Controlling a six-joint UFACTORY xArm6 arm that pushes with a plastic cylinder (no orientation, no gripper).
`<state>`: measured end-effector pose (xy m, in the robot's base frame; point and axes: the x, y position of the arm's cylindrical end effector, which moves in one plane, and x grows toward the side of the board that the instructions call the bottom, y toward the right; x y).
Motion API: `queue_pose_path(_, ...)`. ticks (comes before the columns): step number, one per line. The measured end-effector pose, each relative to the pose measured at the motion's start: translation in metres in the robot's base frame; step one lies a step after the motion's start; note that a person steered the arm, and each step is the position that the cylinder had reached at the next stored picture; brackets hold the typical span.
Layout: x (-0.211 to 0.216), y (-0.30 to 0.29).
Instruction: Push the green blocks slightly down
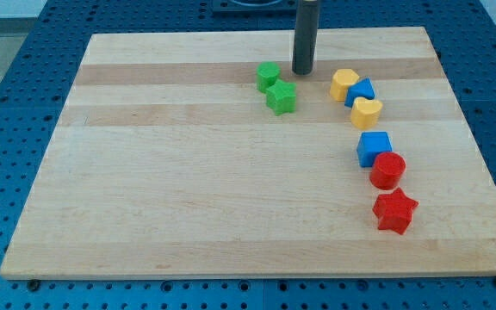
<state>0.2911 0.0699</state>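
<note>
Two green blocks sit near the top middle of the wooden board [188, 172]: a green cylinder [268, 76] and a green star [282, 97] touching it at its lower right. My tip [304, 71] is just to the right of the green cylinder and above the green star, a small gap away from both. The rod rises straight up out of the view's top.
To the right stand a yellow block [344, 84], a blue block [361, 91], a yellow heart [366, 113], a blue cube [374, 147], a red cylinder [387, 170] and a red star [394, 211], in a chain running down the right side.
</note>
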Motion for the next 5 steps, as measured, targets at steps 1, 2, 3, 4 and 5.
queue_pose_path(1,0.000,-0.021)
queue_pose_path(2,0.007,-0.055)
queue_pose_path(3,0.022,-0.062)
queue_pose_path(4,0.023,-0.062)
queue_pose_path(5,0.019,-0.051)
